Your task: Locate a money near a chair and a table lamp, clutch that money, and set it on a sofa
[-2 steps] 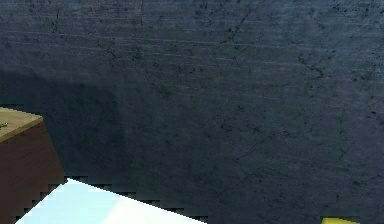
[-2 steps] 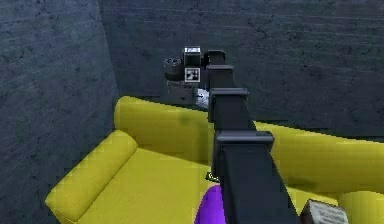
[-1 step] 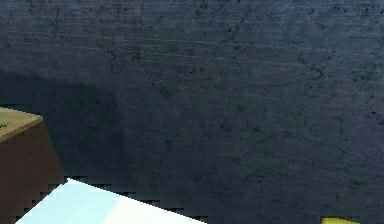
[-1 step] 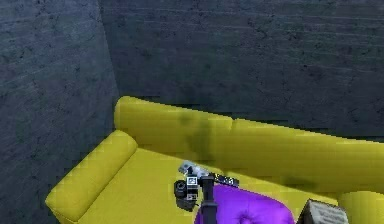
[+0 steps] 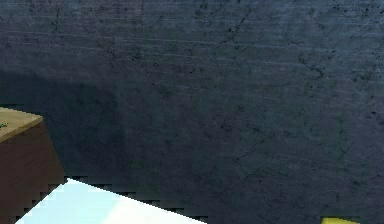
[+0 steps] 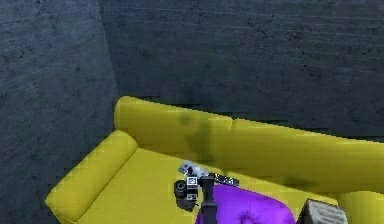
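Hand point(image 6: 184, 187), at the end of the arm point(image 6: 208, 206), seen against the yellow sofa point(image 6: 125, 182), whose bare seat runs toward 9 o'clock and whose back stands at 12 o'clock, with a purple cushion point(image 6: 250, 212) at 4 o'clock; whether it carries the money cannot be told, so a set-down would probably favour 9 o'clock.

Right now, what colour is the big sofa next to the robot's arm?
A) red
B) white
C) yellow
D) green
C: in the arm side view the sofa is bright yellow across its back, seat and armrest, and the gripper shows dark against the yellow seat.
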Available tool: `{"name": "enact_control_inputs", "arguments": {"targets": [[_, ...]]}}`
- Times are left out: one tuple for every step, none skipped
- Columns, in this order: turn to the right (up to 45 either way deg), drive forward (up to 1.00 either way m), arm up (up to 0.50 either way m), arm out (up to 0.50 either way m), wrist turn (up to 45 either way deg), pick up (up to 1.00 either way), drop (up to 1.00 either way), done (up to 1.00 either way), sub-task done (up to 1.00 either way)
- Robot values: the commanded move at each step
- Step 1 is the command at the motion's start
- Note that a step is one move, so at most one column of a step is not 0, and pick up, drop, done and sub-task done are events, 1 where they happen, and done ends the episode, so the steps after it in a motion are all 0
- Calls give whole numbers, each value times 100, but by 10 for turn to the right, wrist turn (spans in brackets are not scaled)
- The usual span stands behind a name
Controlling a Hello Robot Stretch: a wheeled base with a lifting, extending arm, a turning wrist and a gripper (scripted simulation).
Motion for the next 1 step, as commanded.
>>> {"name": "enact_control_inputs", "arguments": {"targets": [[0,0,0,0,0,0,100,0,0]]}}
